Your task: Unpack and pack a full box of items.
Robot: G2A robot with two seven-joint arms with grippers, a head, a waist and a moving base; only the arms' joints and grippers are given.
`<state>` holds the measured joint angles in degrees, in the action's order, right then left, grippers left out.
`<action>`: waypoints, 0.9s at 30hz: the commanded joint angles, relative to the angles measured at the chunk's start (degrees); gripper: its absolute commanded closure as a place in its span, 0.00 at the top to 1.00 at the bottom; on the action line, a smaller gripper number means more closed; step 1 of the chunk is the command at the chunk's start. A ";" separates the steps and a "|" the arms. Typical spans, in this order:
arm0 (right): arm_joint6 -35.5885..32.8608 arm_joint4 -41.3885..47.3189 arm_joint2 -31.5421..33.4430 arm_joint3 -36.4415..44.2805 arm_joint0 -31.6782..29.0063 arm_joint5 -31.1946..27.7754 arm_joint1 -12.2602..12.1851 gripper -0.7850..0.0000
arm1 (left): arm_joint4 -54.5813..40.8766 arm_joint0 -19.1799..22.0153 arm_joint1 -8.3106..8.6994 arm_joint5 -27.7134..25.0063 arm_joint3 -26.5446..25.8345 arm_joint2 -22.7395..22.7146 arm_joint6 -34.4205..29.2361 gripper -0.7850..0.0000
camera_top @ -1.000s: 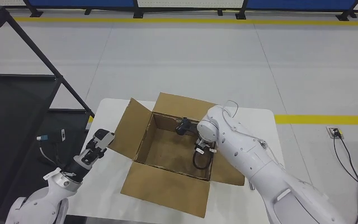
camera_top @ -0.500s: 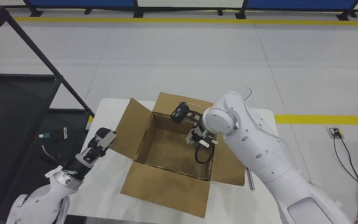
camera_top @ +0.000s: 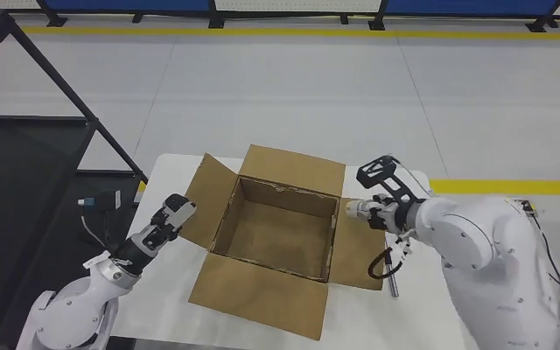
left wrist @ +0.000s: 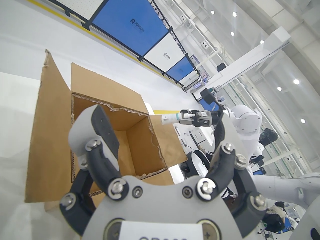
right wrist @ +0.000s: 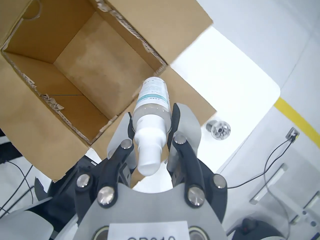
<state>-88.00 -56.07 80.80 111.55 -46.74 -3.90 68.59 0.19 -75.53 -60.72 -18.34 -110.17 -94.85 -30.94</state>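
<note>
Right wrist view: your right tool (right wrist: 152, 118) clamps the spray bottle (right wrist: 152, 93) by its neck beside the cardboard box (right wrist: 82, 61); it could pivot and slip. Left tool (left wrist: 160, 131) hangs released.

arms (camera_top: 464, 245): white | right pincer (right wrist: 152, 117): grey plate, black links (silver screws)

The cardboard box (camera_top: 258, 297) is recorded as plain brown, with a darker mottled patch on its inner floor. The bottle (right wrist: 152, 98) is noted as clear, with a white cap and a white label crossed by a teal band. The table (camera_top: 359, 315) is observed as white and the floor stripe (camera_top: 490, 185) as yellow.
</note>
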 commanded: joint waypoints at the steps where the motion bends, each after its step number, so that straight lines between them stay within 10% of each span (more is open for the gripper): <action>1: 0.00 0.09 4.79 2.61 -4.57 1.20 -1.18 0.00 | -0.07 0.60 0.02 0.11 0.17 0.38 -0.46 1.00; 11: 0.00 1.60 16.39 1.07 -18.66 6.19 -5.61 0.00 | 0.25 4.38 0.06 0.54 0.92 3.72 -2.97 1.00; 27: 0.00 -0.38 6.54 -19.54 -9.87 9.34 -9.12 0.00 | 0.68 4.65 0.21 1.10 1.75 4.11 -2.33 1.00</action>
<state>-88.00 -56.13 88.01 92.81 -57.27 5.19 59.56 0.85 -70.78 -60.52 -17.35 -108.36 -90.67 -33.37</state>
